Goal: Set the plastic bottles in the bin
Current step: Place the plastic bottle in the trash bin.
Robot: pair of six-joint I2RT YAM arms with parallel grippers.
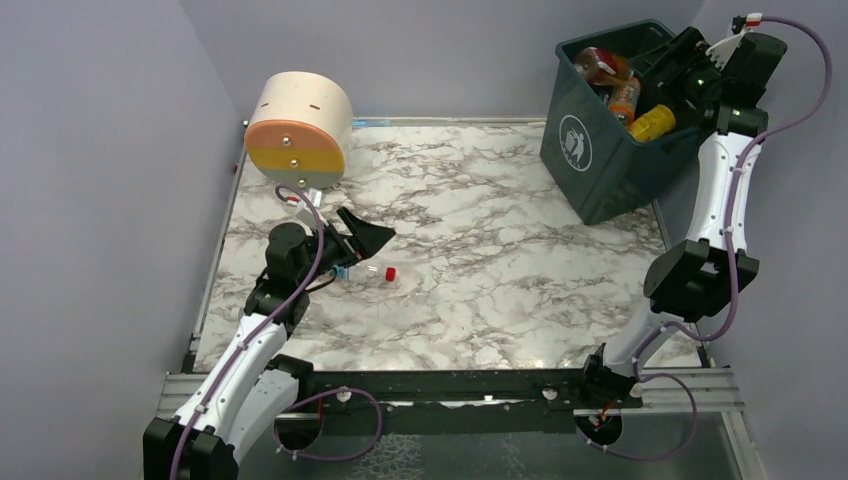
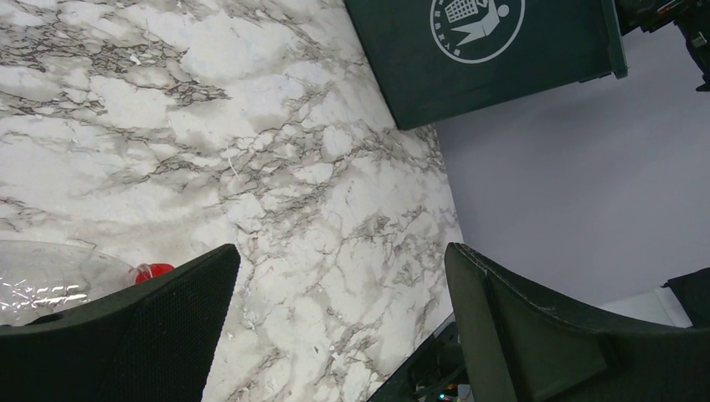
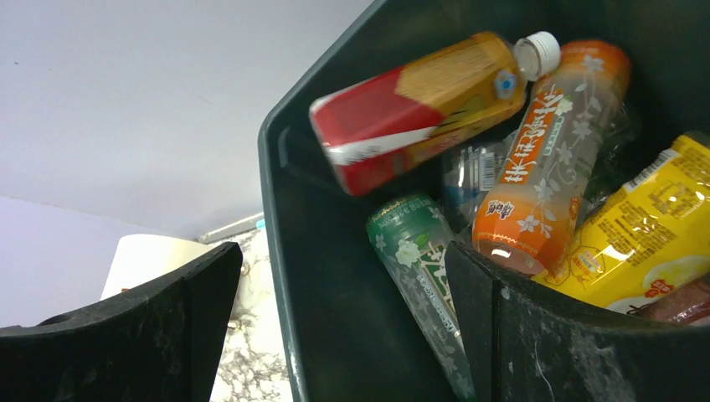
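Bottles already lie heaped in the bin [image 1: 600,165], which stands at the table's [image 1: 480,300] one o'clock corner with its logo side facing the middle. That placement looks chosen so the right arm can serve it without stretching across.

From the right wrist, a red and orange bottle with a white cap [image 3: 419,105] is falling towards the heap. An orange flowered bottle [image 3: 544,159], a green one [image 3: 419,268] and a yellow one [image 3: 645,234] lean under and beside it.

The right gripper [image 1: 668,72] hangs over the bin's open mouth with its jaws apart and nothing between them. I judge this a drop position, high enough that a bottle falls inside the walls. The right arm stands tall, forearm rising steeply from a bent elbow at four o'clock, wrist tipped towards the bin.

One clear bottle with a red cap [image 1: 378,273] lies on its side on the marble at about nine o'clock from the table's centre, well apart from the bin.

The left gripper [image 1: 365,238] hovers just at twelve o'clock of it, jaws spread wide and empty. In the left wrist view the bottle shows beside one finger [image 2: 126,335], not in the gap. The left arm reaches low and forward from its base at seven o'clock, wrist angled down.

A cream cylinder [image 1: 300,130] sits at eleven o'clock, apart from both arms.
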